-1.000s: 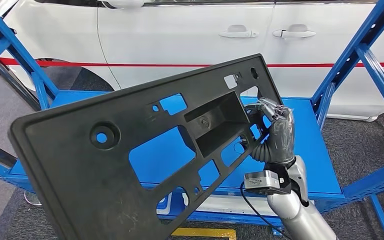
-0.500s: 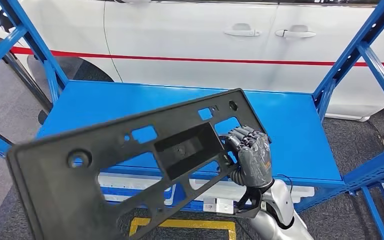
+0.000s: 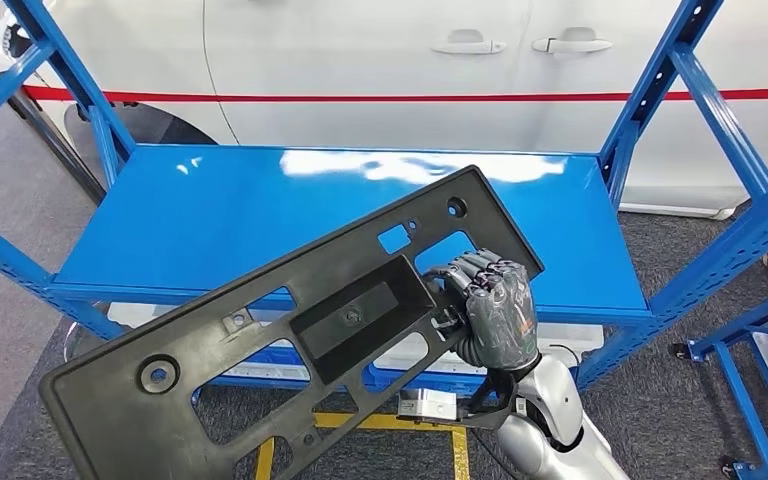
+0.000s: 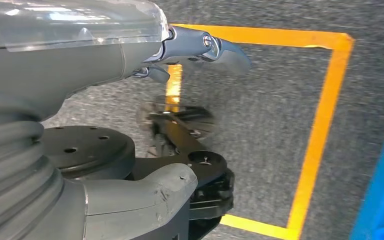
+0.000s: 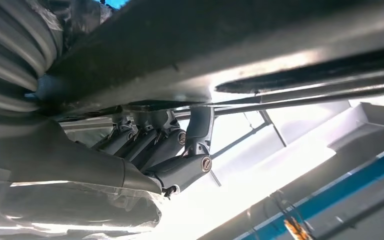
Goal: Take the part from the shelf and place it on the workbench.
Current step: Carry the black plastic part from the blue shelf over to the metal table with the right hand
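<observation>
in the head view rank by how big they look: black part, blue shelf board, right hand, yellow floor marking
1. blue shelf board and black part: close, and the part is nearer the camera, so unsure
2. right hand
3. yellow floor marking

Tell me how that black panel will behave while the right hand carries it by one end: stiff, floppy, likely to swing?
Probably stiff: the black panel extends far out from the right hand with no visible sag. Likely light for its size, given its many cut-outs. Held near one end only, it may twist or swing in the grip, so move slowly.
</observation>
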Tool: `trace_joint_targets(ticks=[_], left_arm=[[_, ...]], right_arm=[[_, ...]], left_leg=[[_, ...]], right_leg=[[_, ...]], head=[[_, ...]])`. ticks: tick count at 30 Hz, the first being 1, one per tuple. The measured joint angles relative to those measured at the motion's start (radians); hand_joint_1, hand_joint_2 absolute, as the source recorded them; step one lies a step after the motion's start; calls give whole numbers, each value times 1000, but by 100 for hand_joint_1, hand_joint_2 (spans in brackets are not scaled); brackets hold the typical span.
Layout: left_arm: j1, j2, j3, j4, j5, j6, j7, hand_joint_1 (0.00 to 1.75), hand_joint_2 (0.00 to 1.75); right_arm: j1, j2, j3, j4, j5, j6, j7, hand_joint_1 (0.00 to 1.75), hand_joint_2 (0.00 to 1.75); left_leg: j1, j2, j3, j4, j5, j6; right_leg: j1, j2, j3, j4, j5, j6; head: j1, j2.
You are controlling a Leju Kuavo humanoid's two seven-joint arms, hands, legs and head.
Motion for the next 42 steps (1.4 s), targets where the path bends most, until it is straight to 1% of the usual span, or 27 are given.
trace_joint_targets(ticks=[1, 3, 5, 7, 9, 10, 12, 14, 15, 17, 19, 21, 22, 24, 26, 29, 30, 31, 32, 33, 34, 35, 37, 38, 40, 41, 42], left_arm=[[0, 0, 0, 0, 0, 0, 0, 0, 175], [-2, 0, 0, 0, -1, -1, 0, 0, 175], [-6, 2, 0, 0, -1, -1, 0, 0, 175], [-9, 3, 0, 0, 0, -2, -1, 0, 175], [-9, 3, 0, 0, 0, -2, -1, 0, 175], [-9, 2, 0, 0, 0, -3, -1, 0, 175], [-10, 2, 0, 0, 0, -5, -1, 0, 175], [-9, 2, 0, 0, -1, -8, 0, 0, 175], [-9, 2, 0, 0, -1, -11, 0, 0, 175], [-8, 2, 0, 0, -3, -14, 1, 0, 175], [-9, 1, 0, 0, -4, -17, 2, 0, 175], [-11, 0, 0, 0, -6, -20, 3, 0, 175], [-12, -1, 0, 0, -8, -21, 3, 0, 175], [-13, -2, -1, 0, -13, -24, 6, 0, 175], [-13, -2, -1, 0, -14, -25, 9, 0, 175], [-10, -2, -1, 0, -11, -26, 10, 0, 175], [-10, -2, -1, 0, -9, -26, 10, 0, 175], [-10, -2, -1, 0, -6, -26, 10, 0, 175], [-10, -2, -1, 0, -4, -26, 10, 0, 175], [-10, -2, -1, 0, -2, -26, 10, 0, 175], [-11, -2, -1, 0, -1, -26, 10, 0, 175], [-12, -2, -1, 0, -1, -27, 10, 0, 175], [-14, -2, -1, 0, 1, -27, 8, 0, 175], [-14, -2, -1, 0, 2, -27, 7, 0, 175], [-12, -3, 0, 0, 4, -27, 6, 0, 175], [-12, -5, 0, 1, 5, -27, 6, 0, 175], [-12, -6, 0, 1, 5, -27, 6, 0, 175]], right_arm=[[0, 0, 0, 0, -1, 0, 0, 175, 175], [-1, 0, 0, 1, -2, 0, 0, 175, 175], [-3, 1, 0, 1, -2, 0, 0, 175, 175], [-5, 2, 1, 1, -2, 0, 1, 175, 175], [-6, 2, 2, 1, -2, 0, 0, 175, 175], [-6, 2, 2, 1, -3, 0, 0, 175, 175], [-6, 2, 3, 1, -3, 0, 1, 175, 175], [-6, 2, 4, 1, -3, 0, 3, 175, 175], [-6, 2, 4, 2, -3, 0, 5, 175, 175], [-5, 2, 4, 2, -2, 1, 11, 175, 175], [-6, 2, 4, 2, 1, 4, 15, 175, 175], [-9, 2, 5, 0, 5, 8, 18, 175, 175], [-11, 2, 5, 0, 8, 9, 20, 175, 175], [-12, 3, 6, -2, 15, 11, 26, 175, 175], [-11, 3, 7, -2, 20, 15, 31, 175, 175], [-9, 3, 7, -2, 27, 18, 35, 175, 175], [-8, 3, 7, -2, 30, 18, 36, 175, 175], [-7, 3, 7, -2, 33, 18, 36, 175, 175], [-5, 3, 8, -2, 35, 18, 37, 175, 175], [-5, 3, 8, -2, 36, 18, 39, 175, 175], [-4, 3, 8, -2, 37, 18, 40, 175, 175], [-4, 3, 8, -4, 38, 18, 41, 175, 175], [-4, 3, 8, -9, 38, 18, 44, 175, 175], [-4, 3, 8, -11, 37, 18, 45, 175, 175], [-4, 3, 7, -12, 35, 18, 46, 175, 175], [-3, 3, 7, -13, 34, 18, 47, 175, 175], [-3, 3, 6, -13, 34, 18, 48, 175, 175]], left_leg=[[0, 0, 22, 2, 17, 1], [-1, -1, 118, -97, 63, 9], [-5, -1, 229, -250, 59, 23], [-12, -2, 271, -325, 43, 36], [-12, 1, 256, -332, 66, 50], [-10, 3, 246, -335, 82, 58], [-6, 8, 217, -341, 115, 71], [-6, 9, 181, -340, 142, 76], [-6, 10, 164, -338, 154, 75], [-6, 11, 126, -331, 178, 71], [-6, 11, 94, -320, 197, 64], [-8, 11, 72, -305, 212, 54], [-9, 11, 67, -301, 220, 49], [-8, 10, 61, -302, 236, 37], [-5, 8, 47, -280, 205, 23], [2, 7, 1, -125, 58, 6], [3, 7, -9, -60, 28, 2], [4, 7, -9, -14, 22, 0], [4, 7, 6, -1, 39, -1], [4, 7, 41, -24, 66, 1], [4, 7, 92, -80, 87, 4], [3, 6, 152, -156, 88, 9], [-2, 4, 235, -278, 65, 20], [-5, 3, 248, -306, 56, 26], [-5, 5, 238, -317, 72, 40], [-3, 7, 230, -320, 84, 49], [-1, 10, 220, -323, 98, 57]], right_leg=[[0, 0, -16, 1, 12, 2], [1, 0, -44, 3, 35, 6], [3, 0, -58, 4, 56, 14], [1, -2, -60, -2, 75, 27], [-1, -2, -63, -10, 90, 39], [-1, 0, -71, -3, 74, 44], [-4, 3, -98, 69, -20, 51], [-5, 3, -124, 196, -121, 58], [-5, 3, -128, 248, -137, 61], [-7, 3, -99, 282, -108, 64], [-9, 3, -6, 194, -67, 63], [-6, 4, 99, 56, -85, 55], [-3, 4, 127, 13, -101, 49], [0, 3, 130, -10, -103, 33], [-3, -1, 112, -11, -81, 16], [-4, -4, 68, -11, -43, 1], [-3, -4, 49, -9, -30, 1], [-3, -4, 30, -6, -17, 2], [-3, -4, 11, -2, -5, 3], [-3, -4, -7, 2, 6, 6], [-3, -4, -22, 6, 16, 8], [-1, -4, -34, 9, 26, 13], [0, -4, -44, 11, 44, 23], [0, -5, -46, 8, 54, 29], [-2, -5, -47, 2, 67, 42], [-3, -3, -52, 9, 54, 48], [-4, -2, -62, 33, 20, 52]], head=[[0, 0], [0, 0], [0, 0], [-1, 0], [-1, 0], [-1, 0], [-1, 0], [0, 0], [0, 0], [0, 0], [-1, 0], [-1, 0], [-1, 0], [-1, 0], [-1, 0], [-1, 0], [-1, 0], [-1, 0], [-1, 0], [-1, 0], [-2, 0], [-2, 0], [-1, 0], [-1, 0], [-1, 0], [-1, 0], [-1, 0]])
